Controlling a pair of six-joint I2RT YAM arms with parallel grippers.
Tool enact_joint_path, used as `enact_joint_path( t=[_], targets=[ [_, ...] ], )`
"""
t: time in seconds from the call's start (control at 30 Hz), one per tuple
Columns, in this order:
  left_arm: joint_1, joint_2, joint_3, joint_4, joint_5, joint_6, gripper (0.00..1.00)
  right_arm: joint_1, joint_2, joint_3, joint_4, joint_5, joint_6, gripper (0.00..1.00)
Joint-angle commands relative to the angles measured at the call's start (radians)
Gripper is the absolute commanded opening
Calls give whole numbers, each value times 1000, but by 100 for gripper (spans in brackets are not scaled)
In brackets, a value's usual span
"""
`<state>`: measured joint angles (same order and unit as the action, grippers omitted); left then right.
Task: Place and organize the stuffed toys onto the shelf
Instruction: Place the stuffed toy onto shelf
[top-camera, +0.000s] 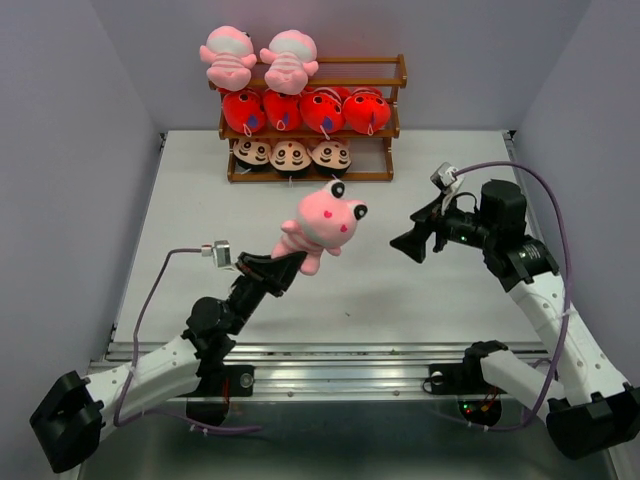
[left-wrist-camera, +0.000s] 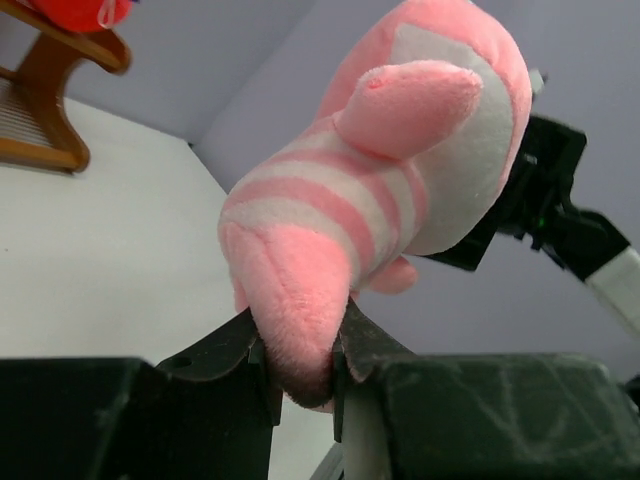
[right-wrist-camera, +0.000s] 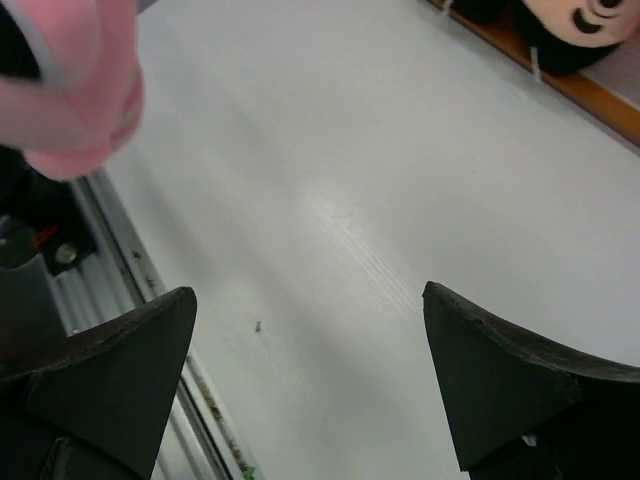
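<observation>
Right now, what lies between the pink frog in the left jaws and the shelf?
Nothing: the top view shows only bare table between the pink frog and the shelf.

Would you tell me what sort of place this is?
Likely a robot lab test cell: plain grey walls box in a white table, with two arms bolted at its near edge and a wooden shelf of plush toys.

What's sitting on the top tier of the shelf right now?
Two pink striped frogs: the end frog at the far left and the second frog beside it. The right half of the shelf top tier shows bare rails. Anything behind the frogs is covered.
</observation>
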<state>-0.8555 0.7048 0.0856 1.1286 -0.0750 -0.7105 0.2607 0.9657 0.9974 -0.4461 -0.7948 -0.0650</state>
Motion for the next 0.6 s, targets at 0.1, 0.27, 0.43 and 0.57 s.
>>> enact_joint_path(
  t=[0.1, 0.27, 0.43, 0.57],
  targets=[
    [10, -114, 57, -147, -307, -96, 0, -6, -94, -138, 109, 342, -22, 100],
    [9, 66, 222, -174, -355, -154, 0, -15, -81, -238, 172, 283, -18, 100],
    [9, 347, 468, -188, -381, -227, 0, -25, -39, -273, 190, 241, -38, 100],
    [7, 507, 640, -207, -422, -257, 0, -34, -27, -279, 188, 259, -45, 100]
  ],
)
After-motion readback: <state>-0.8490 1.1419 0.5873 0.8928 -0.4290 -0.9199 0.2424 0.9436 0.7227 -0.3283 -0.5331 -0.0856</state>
